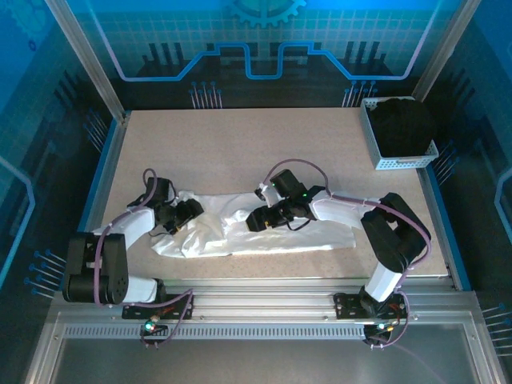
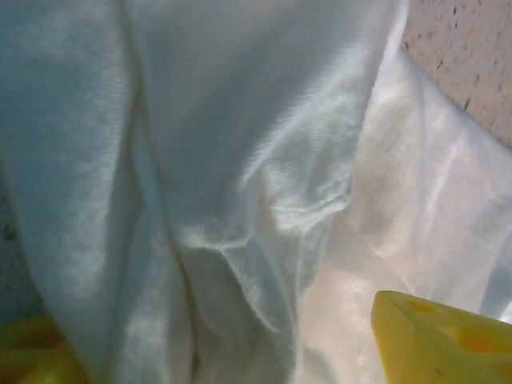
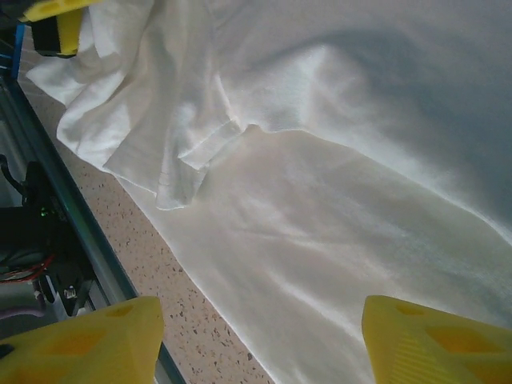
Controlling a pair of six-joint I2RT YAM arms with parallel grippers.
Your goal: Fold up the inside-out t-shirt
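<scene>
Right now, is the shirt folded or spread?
Partly folded: the t-shirt lies as a narrow strip, layers overlapping, left end rumpled.

T-shirt (image 1: 264, 228) is showing plain white, going grey-blue in its shaded folds, while the surface (image 1: 240, 144) is reading beige with fine dark speckling and its side rails (image 1: 102, 174) are showing blue. Left arm (image 1: 96, 268) and right arm (image 1: 396, 236) are presenting black and white housings with purple cables, the left end effector (image 1: 188, 214) and right end effector (image 1: 254, 220) looking black from above, the left one's fingers (image 2: 438, 342) and the right one's fingers (image 3: 432, 340) showing bright yellow. Basket (image 1: 398, 164) is reading pale blue with a dotted perforation pattern, the garment (image 1: 402, 126) in it black, and the backdrop (image 1: 264, 40) is glowing blue with a light grid and circuit-like lines.
</scene>
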